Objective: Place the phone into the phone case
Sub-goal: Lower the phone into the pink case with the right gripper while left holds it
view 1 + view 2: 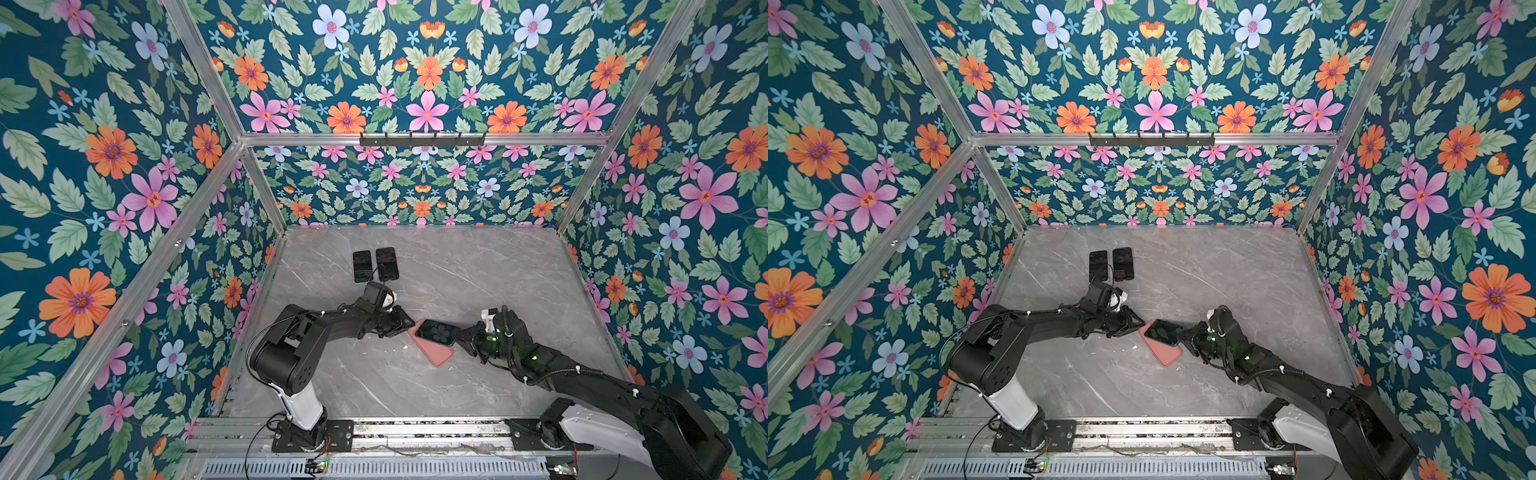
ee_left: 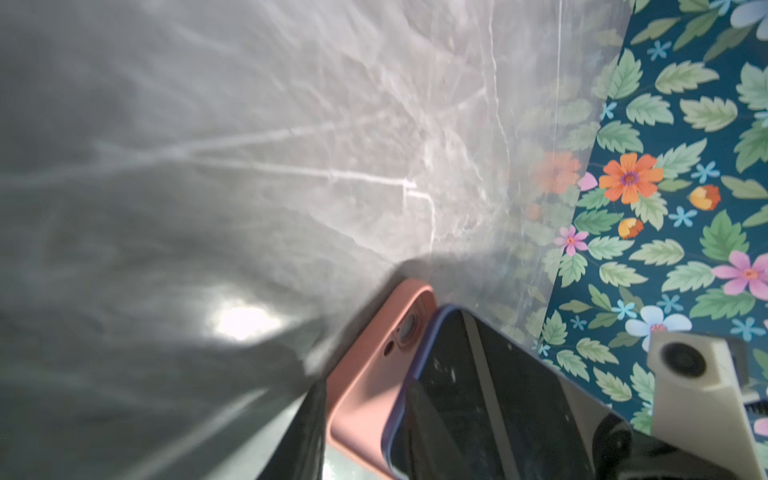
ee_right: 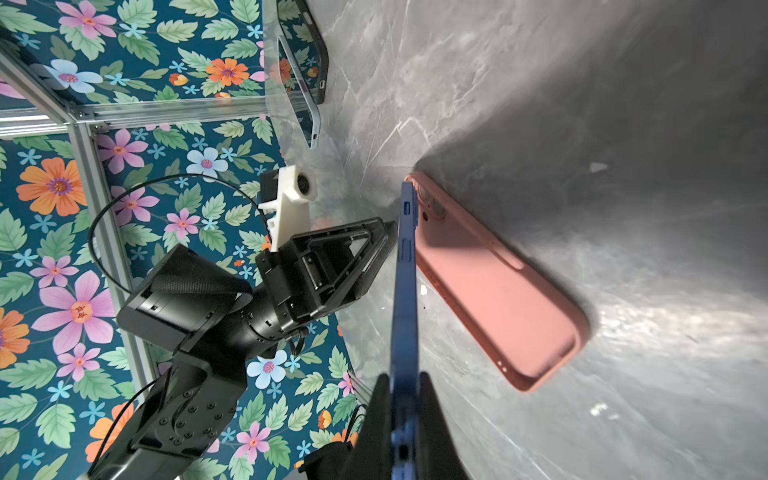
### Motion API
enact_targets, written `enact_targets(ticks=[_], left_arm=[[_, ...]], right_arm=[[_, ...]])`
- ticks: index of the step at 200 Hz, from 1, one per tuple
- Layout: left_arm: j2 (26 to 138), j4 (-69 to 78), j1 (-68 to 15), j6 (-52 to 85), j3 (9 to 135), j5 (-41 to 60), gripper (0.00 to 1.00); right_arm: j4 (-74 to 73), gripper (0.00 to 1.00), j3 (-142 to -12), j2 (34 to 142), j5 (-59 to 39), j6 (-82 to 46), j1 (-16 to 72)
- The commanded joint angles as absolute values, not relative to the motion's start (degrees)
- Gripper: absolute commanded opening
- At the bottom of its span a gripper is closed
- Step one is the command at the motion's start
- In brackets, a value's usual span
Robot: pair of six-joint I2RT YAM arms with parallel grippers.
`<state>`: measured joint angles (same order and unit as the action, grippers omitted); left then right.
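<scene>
Two black robot arms meet near the middle of a grey marble-patterned table [image 1: 478,270], a little toward its front edge. The right gripper [image 3: 405,382] is clamped on one short end of a slim, blue-rimmed, dark-screened phone [image 3: 405,270], one finger on each face. In both top views the phone is tilted, screen up, and set at an angle across the upper end of a salmon-pink, soft rubbery phone case [image 1: 434,353]. The case lies open side up on the table. The phone is not seated. In the right wrist view its free end meets the camera-hole corner of the case, and the rest stands clear of it. The left gripper [image 1: 409,322] sits at that same corner. Whether its jaws pinch the case rim, the phone or nothing cannot be told.

Several things could go wrong from here. Because the phone is skewed to the case, pressing down now would likely ride a corner over the soft wall instead of dropping in. If nothing pins the light case, it may slide or spin on the smooth table. Held by one end only, the phone could pivot in the fingers. The two grippers are close enough to collide.

Two dark phone-shaped slabs [image 1: 362,266] lie toward the back, left of centre, close side by side.
</scene>
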<state>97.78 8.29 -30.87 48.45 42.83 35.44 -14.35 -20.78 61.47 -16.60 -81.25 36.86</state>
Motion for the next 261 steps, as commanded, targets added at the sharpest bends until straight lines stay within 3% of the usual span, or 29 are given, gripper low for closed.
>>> enact_targets(ticks=[1,121,261], left_arm=[[96.7,11.5,-31.4,50.8,41.5,35.0,0.34],[97.0,11.7,-31.5,50.7,41.7,34.7,0.33],[102.6,13.8,-31.0,49.4,45.0,35.1,0.33]], right_arm=[[-15.0,0.0,-20.2,60.5,-15.4,-82.2,37.0],[-16.8,0.0,-19.3,62.4,-10.2,-82.7,40.4],[-17.8,0.0,-19.9,67.4,-12.6,-83.7,40.5]])
